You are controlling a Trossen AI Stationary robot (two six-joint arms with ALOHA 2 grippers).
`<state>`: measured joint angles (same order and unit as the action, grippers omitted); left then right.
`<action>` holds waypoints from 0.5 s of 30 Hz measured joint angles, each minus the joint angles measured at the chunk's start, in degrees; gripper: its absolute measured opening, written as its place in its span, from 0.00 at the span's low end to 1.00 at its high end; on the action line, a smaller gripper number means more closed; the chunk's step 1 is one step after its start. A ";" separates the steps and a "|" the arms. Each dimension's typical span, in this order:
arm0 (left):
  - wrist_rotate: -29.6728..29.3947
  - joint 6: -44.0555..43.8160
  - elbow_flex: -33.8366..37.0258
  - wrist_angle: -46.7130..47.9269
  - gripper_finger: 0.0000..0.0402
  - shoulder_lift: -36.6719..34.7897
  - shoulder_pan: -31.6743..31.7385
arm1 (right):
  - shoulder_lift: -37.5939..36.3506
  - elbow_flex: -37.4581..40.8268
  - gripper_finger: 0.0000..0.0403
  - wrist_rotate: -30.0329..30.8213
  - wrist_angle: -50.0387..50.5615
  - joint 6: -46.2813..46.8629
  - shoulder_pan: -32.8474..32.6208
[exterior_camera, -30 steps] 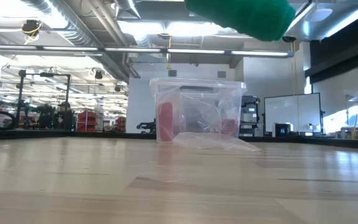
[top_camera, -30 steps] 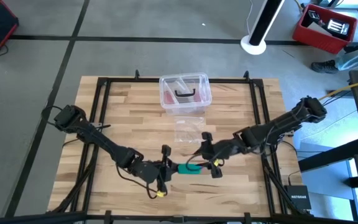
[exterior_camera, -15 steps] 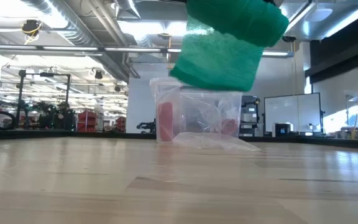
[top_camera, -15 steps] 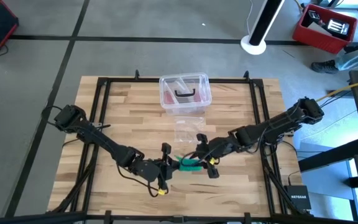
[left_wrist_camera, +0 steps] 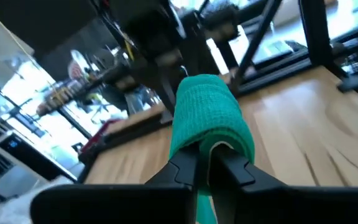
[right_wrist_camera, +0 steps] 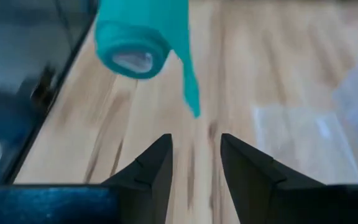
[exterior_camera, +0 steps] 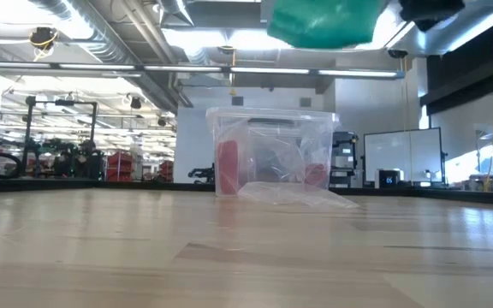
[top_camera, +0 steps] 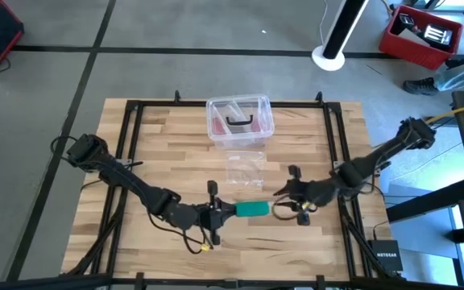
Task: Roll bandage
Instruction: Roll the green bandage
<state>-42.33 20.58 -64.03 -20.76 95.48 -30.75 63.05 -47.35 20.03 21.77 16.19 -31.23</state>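
Note:
The bandage (top_camera: 253, 209) is a compact teal-green roll, held above the table's near middle. In the low view the bandage (exterior_camera: 323, 20) hangs well clear of the wood. My left gripper (top_camera: 221, 212) is shut on its left end. A short loose tail (right_wrist_camera: 189, 81) hangs from the roll (right_wrist_camera: 135, 37). My right gripper (top_camera: 287, 198) stands open a little to the roll's right; in its wrist view my right gripper (right_wrist_camera: 194, 146) has nothing between its fingers. My left gripper (left_wrist_camera: 211, 163) pinches the roll's near end (left_wrist_camera: 211, 144) between its two fingers (left_wrist_camera: 230, 168), which stand close together. The fingers come nearly level from the table's left and lie along the roll. The roll sticks out beyond them toward the right, lifted clear of the table.
A clear plastic box (top_camera: 240, 121) with pinkish contents stands at the far middle, and a clear plastic sheet (top_camera: 245, 169) lies in front of it. A black frame rail (top_camera: 129, 145) runs round the tabletop. Bare wood lies below the roll (exterior_camera: 246, 248).
My right gripper has drawn back from the roll toward the table's right edge. Half a second ago a wide flap of bandage hung below the roll; now the roll shows compact with only a short tail. My left gripper has tipped up and lifted the roll slightly.

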 joint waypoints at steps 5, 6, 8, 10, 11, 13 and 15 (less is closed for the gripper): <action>0.01 2.36 -0.02 -3.59 0.04 0.02 1.44 | -1.74 16.41 0.40 10.20 -31.88 -5.87 -3.05; 0.01 2.34 -0.02 -3.75 0.04 0.05 1.68 | -1.50 18.77 0.42 10.47 -37.69 -6.76 -3.00; 0.12 2.30 -0.02 -4.23 0.04 0.09 2.07 | -0.83 22.34 0.48 10.45 -46.83 -7.99 -2.90; 0.16 2.27 -0.02 -4.84 0.04 0.09 2.11 | -0.37 24.12 0.53 10.45 -51.30 -9.12 -2.88; 0.16 2.38 -0.02 -5.07 0.04 0.09 2.20 | -0.31 24.26 0.55 10.25 -51.69 -9.29 -2.88; 0.35 2.61 -0.02 -5.49 0.04 0.09 2.33 | -0.31 24.26 0.57 8.70 -51.95 -9.38 -2.88; 0.33 2.57 -0.02 -5.89 0.04 0.09 2.40 | -0.22 24.26 0.57 8.43 -52.01 -9.38 -2.88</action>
<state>-42.00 23.15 -64.05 -26.65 95.57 -28.35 62.84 -23.09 28.46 -30.25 6.81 -34.11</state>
